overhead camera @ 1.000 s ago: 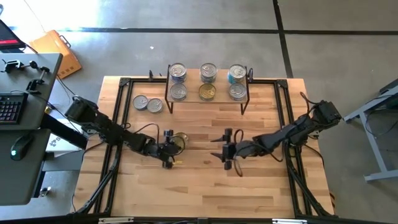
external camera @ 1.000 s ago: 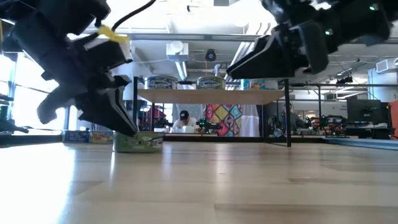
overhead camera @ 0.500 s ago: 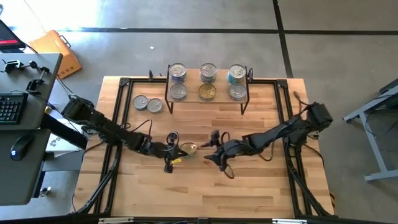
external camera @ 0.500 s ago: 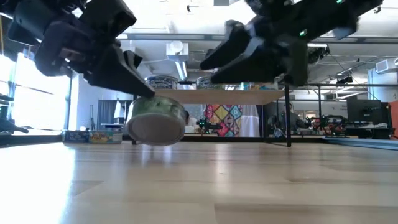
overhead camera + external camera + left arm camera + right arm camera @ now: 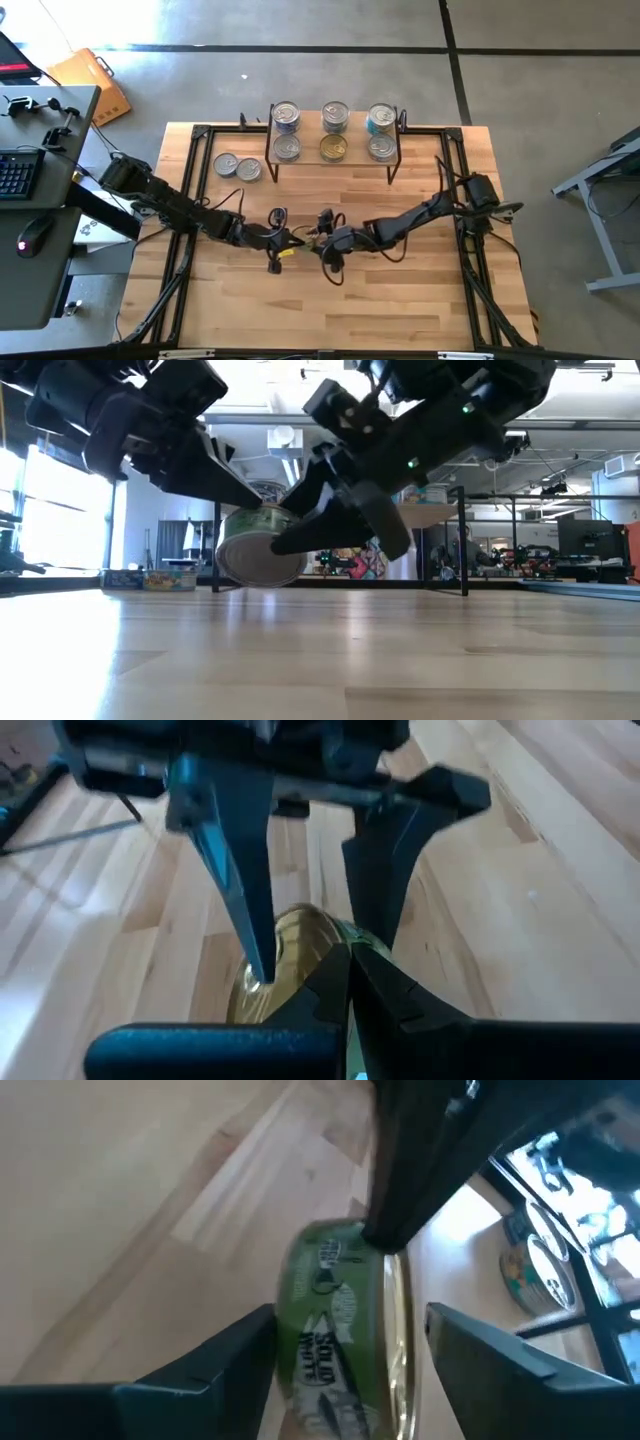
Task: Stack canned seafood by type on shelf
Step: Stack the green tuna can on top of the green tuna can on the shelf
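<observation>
We see the big wooden table (image 5: 400, 290) with the shelf (image 5: 333, 160) standing at its far edge. Six tins sit there in two rows of three: on top, a silver one (image 5: 285, 116), another silver one (image 5: 335, 117) and a bluish one (image 5: 380, 119); below them a silver tin (image 5: 287, 148), a gold-lidded tin (image 5: 333, 148) and a silver tin (image 5: 381, 147). Two more silver tins (image 5: 237, 167) lie on the table just left of the shelf.

Mid-table the two arms meet. The left gripper (image 5: 287, 240) holds the green-labelled tin (image 5: 262, 547) clamped between its fingers (image 5: 232, 870), lifted clear of the wood and tilted. The right gripper (image 5: 322, 234) reaches in from the other side, its fingers (image 5: 500, 1355) spread wide on either flank of that tin, not visibly pressing it
</observation>
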Robot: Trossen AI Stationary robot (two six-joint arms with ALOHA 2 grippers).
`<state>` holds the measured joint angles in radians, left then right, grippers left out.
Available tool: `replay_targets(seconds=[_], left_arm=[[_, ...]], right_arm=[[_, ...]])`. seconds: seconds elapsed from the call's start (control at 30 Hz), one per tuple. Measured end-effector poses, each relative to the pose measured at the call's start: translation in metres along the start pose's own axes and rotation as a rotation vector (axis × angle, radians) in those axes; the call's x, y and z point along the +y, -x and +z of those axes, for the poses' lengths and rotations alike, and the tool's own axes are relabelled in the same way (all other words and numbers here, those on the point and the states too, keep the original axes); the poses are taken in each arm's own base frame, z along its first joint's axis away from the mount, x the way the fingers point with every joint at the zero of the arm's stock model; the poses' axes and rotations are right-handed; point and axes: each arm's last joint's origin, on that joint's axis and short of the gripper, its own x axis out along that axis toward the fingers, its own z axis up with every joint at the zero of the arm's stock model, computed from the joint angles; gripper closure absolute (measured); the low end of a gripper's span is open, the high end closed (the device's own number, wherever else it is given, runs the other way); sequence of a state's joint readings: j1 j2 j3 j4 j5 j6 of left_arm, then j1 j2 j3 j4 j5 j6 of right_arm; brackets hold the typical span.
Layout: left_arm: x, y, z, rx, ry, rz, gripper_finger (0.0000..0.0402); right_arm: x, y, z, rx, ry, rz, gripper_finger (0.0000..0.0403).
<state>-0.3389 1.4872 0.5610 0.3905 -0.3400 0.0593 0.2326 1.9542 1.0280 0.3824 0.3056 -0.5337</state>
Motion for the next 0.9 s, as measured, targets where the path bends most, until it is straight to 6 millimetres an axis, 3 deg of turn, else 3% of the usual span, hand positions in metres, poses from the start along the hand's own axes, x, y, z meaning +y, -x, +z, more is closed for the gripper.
replay_targets(seconds=[0.1,0.23,0.37,0.57,0.73,0.9], left_arm=[[0.001,0.000,0.003,-0.033,0.003,0.013,0.0401],[-0.002,0.002,0.006,-0.053,0.005,0.083,0.0401],[-0.009,0.011,0.006,-0.026,-0.037,0.146,0.0401],[-0.012,0.029,0.005,0.032,-0.028,0.270,0.0401],[-0.012,0.031,0.002,0.048,-0.005,0.323,0.0401],[-0.012,0.028,-0.001,0.059,-0.001,0.356,0.0401]], right_arm=[[-0.003,-0.001,-0.003,0.014,-0.045,-0.011,0.0191],[-0.001,-0.001,-0.006,0.057,-0.085,0.005,0.0283],[-0.003,0.012,-0.008,0.154,-0.110,0.025,0.0284],[-0.018,0.070,0.022,0.217,-0.136,-0.093,0.0284],[-0.072,0.122,0.057,0.224,-0.265,-0.285,0.0284],[-0.136,0.133,0.065,0.350,-0.317,-0.455,0.0284]])
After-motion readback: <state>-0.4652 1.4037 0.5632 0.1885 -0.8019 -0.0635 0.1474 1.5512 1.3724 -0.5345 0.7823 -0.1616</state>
